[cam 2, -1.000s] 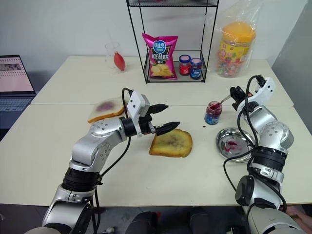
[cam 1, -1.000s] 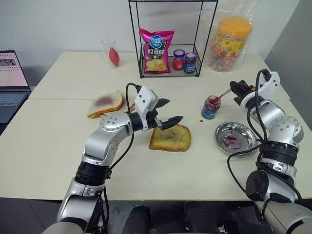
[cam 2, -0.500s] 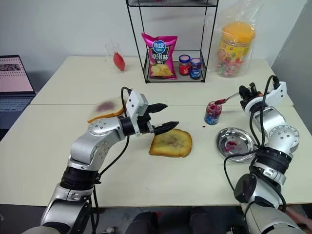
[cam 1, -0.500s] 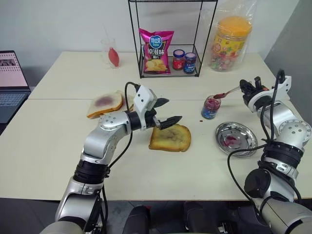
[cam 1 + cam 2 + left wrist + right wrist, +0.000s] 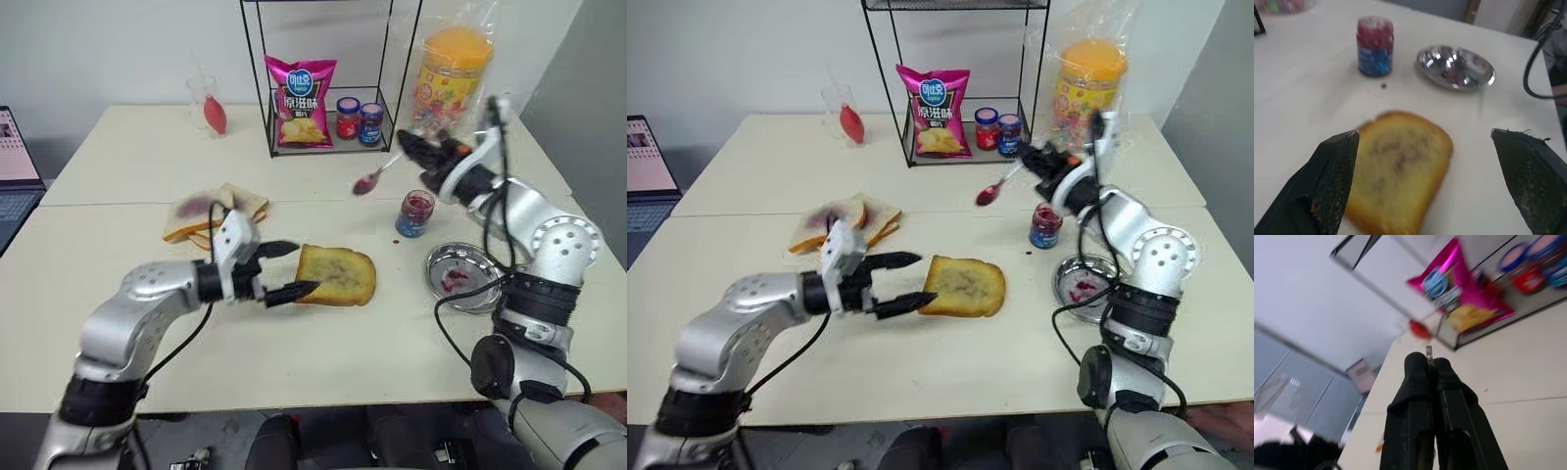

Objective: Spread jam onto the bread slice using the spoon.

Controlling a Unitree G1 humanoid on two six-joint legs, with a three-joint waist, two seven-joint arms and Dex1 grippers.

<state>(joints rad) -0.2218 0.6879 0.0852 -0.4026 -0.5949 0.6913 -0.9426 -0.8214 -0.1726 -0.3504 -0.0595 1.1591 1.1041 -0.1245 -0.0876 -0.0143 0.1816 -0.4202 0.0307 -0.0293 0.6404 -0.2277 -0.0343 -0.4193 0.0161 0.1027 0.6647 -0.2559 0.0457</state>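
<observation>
Nearest, the left claw (image 5: 282,270) stands spread at the bread slice's (image 5: 337,275) left edge, bare counter (image 5: 392,333) in front. Farther back, the right claw (image 5: 408,147) pinches the spoon (image 5: 375,175), jam (image 5: 361,184) in its bowl, in the air left of the jam jar (image 5: 414,212).

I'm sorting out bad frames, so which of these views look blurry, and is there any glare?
Left wrist view: the bread slice is soft, and the steel dish shows bright glints. Right wrist view: the chip bag is smeared. Head views: the spoon is slightly blurred.
</observation>
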